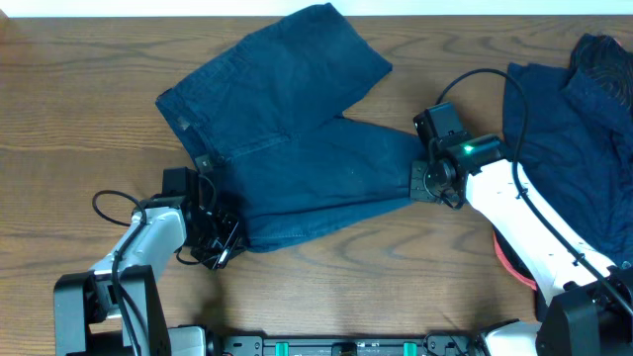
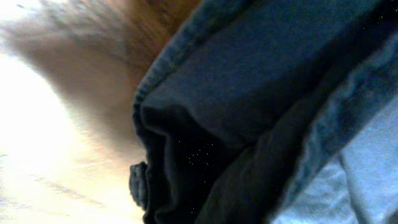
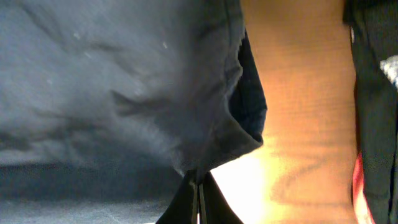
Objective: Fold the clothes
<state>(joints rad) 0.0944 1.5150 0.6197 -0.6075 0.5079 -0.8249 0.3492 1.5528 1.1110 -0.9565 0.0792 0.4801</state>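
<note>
The dark navy shorts (image 1: 297, 129) lie spread on the wooden table (image 1: 59, 119), waistband to the left and legs to the upper right and right. My left gripper (image 1: 220, 232) sits at the shorts' lower-left corner. In the left wrist view, folded navy cloth (image 2: 261, 93) covers most of the frame and hides the fingers. My right gripper (image 1: 427, 181) is at the hem of the right leg. In the right wrist view its fingers (image 3: 198, 186) are pressed together on the edge of the cloth (image 3: 112, 81).
More navy clothes (image 1: 584, 119) are piled at the table's right edge, behind my right arm, and they show as a dark strip in the right wrist view (image 3: 373, 93). A red object (image 1: 511, 262) lies under the right arm. Black cables run along both arms.
</note>
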